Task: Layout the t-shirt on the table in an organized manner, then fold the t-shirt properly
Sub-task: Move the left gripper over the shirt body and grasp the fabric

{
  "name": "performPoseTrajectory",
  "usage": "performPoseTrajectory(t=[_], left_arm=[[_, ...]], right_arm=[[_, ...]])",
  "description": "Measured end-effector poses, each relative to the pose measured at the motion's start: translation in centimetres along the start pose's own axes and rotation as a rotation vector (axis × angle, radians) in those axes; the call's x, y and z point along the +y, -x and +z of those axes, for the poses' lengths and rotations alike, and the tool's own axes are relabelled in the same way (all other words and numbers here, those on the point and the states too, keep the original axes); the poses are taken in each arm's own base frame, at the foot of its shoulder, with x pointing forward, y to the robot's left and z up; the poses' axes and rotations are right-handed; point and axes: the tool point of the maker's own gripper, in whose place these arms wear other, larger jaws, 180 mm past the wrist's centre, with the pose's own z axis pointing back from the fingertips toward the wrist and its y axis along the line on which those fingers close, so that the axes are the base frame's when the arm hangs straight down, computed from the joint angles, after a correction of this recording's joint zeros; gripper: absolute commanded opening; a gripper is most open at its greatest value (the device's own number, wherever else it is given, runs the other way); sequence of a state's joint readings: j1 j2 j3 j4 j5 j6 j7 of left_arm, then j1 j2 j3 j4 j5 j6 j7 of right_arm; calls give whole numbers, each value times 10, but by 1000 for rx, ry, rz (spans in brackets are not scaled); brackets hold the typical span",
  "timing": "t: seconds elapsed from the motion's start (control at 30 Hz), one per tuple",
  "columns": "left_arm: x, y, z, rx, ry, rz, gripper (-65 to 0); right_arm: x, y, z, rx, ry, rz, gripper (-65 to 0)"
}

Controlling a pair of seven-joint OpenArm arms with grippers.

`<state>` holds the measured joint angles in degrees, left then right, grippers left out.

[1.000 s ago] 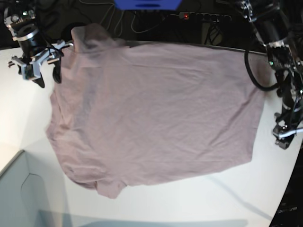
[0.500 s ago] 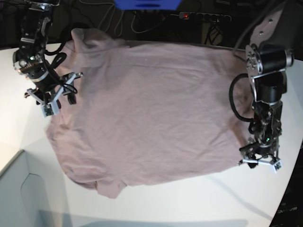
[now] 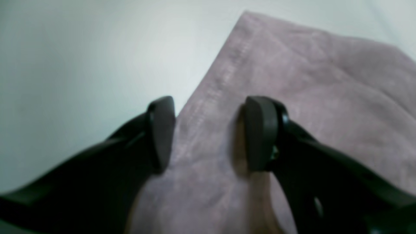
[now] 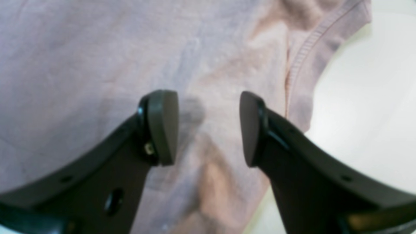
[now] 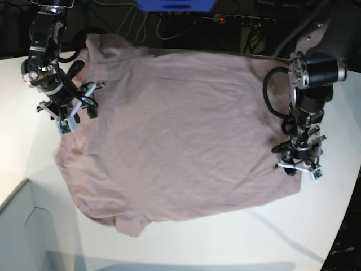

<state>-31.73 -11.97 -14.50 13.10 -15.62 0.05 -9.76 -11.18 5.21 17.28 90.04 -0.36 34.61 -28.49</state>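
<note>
The mauve t-shirt (image 5: 180, 135) lies spread flat on the white table (image 5: 237, 243), its hem toward the right. My left gripper (image 5: 298, 166) is open, low over the shirt's lower right corner. In the left wrist view (image 3: 208, 133) one finger is at the hem edge and the other on the cloth (image 3: 308, 97). My right gripper (image 5: 76, 114) is open over the shirt's left edge near a sleeve. In the right wrist view (image 4: 209, 126) both fingers stand above the cloth (image 4: 81, 65) beside a stitched sleeve hem (image 4: 305, 55). Neither gripper holds anything.
A pale box-like corner piece (image 5: 22, 226) sits at the bottom left. Cables, a power strip (image 5: 242, 20) and a blue object (image 5: 175, 4) lie beyond the table's far edge. The table's curved edge (image 5: 338, 237) runs down the right side.
The left gripper has moved from beside the table's right edge onto the shirt's lower right corner. The right gripper has come down from the far left onto the shirt's left edge. The shirt lies unchanged.
</note>
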Motion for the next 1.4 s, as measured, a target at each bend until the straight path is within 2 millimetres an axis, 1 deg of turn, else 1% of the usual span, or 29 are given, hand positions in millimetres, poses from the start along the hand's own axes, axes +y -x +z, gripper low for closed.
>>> performPoseTrajectory(t=[0.03,0.07,0.1,0.13,0.23,0.27,0.3,0.4,0.47,0.53,0.63,0.7,0.8,0.87,0.9,0.93,1.0,1.07,1.1,1.17,1.27,1.3,1.33,1.4], left_arm=[[-2,1,1,-1,3,2,-327],[-4,1,1,-4,3,2,-347],[-5,2,1,-1,5,3,-391],[-5,3,1,1,6,2,-447],[-5,4,1,6,5,3,-650],[-5,4,1,7,5,3,-650],[-5,4,1,9,6,3,-635],[-8,4,1,11,10,5,-650],[-20,3,2,10,31,16,-650],[-38,3,9,-10,73,20,-650],[-61,-4,33,-106,142,22,-650],[-77,-3,55,-132,210,-24,-650],[-101,-9,88,-188,306,-69,-650],[-117,-8,111,-223,374,-95,-650],[-125,-3,122,-228,406,-108,-650],[-130,8,131,-211,429,-126,-650],[-145,39,151,-161,498,-172,-650],[-154,72,167,-89,568,-245,-650],[-158,83,173,-77,596,-297,-650],[-165,96,183,-65,644,-374,-649],[-175,111,194,-68,703,-468,-636],[-177,116,197,-62,715,-489,-613],[-176,122,199,-51,718,-502,-573],[-175,128,203,-43,720,-516,-471]], right_arm=[[0,0,0,1,0,0,-347],[0,0,0,1,0,0,-347],[1,0,0,2,-3,3,-347],[3,1,-1,3,-8,6,-347],[5,3,0,8,-14,8,-347],[5,3,0,9,-13,8,-347],[5,4,0,11,-13,8,-347],[5,4,0,12,-13,8,-347],[5,4,0,13,-13,8,-347],[5,4,0,12,-14,7,-347],[5,4,0,12,-14,7,-347],[5,6,0,18,-14,5,-347],[6,11,1,30,-15,6,-347],[7,9,1,24,-17,3,-347],[7,9,0,23,-17,3,-347],[8,8,0,21,-18,3,-347],[6,8,0,21,-15,4,-347],[6,9,1,22,-16,4,-347],[6,10,1,25,-16,5,-347],[6,9,1,24,-15,5,-347],[7,9,1,24,-17,3,-347],[7,9,1,24,-18,3,-347],[7,9,0,23,-17,3,-347],[7,9,0,24,-17,3,-347]])
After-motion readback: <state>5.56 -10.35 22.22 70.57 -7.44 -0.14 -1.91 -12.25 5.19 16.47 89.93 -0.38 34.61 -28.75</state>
